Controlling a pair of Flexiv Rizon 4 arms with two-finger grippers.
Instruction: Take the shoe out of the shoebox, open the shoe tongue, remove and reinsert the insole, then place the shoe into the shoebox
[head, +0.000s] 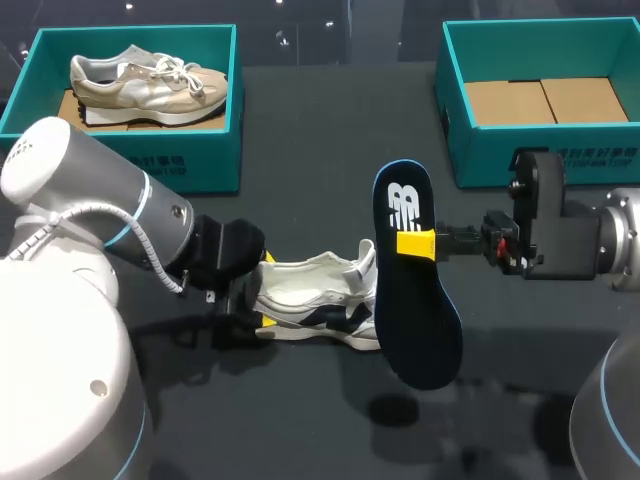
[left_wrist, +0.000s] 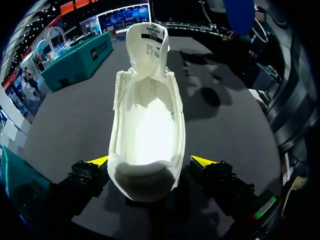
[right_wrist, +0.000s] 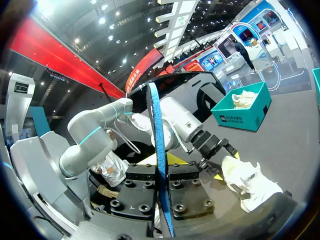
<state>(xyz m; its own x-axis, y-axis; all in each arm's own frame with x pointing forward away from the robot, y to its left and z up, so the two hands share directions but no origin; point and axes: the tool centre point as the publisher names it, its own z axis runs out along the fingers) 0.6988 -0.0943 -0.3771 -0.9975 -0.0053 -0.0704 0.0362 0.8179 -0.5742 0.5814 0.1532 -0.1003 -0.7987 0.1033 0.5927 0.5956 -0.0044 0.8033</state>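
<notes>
A white shoe (head: 320, 300) lies on the dark table with its tongue (left_wrist: 148, 45) pulled up and its inside bare. My left gripper (head: 268, 290) is open, and the shoe's heel (left_wrist: 145, 175) sits between its yellow fingertips (left_wrist: 97, 161). My right gripper (head: 415, 243) is shut on the dark blue insole (head: 412, 290) and holds it in the air to the right of the shoe. In the right wrist view the insole (right_wrist: 159, 150) stands edge-on between the fingers of the right gripper (right_wrist: 162, 182), and the shoe (right_wrist: 250, 180) lies beyond.
A teal shoebox (head: 200, 160) at the back left holds a beige shoe (head: 150, 85). A second teal shoebox (head: 500, 150) at the back right shows only its cardboard floor. My left arm (head: 90, 200) reaches in over the table's left side.
</notes>
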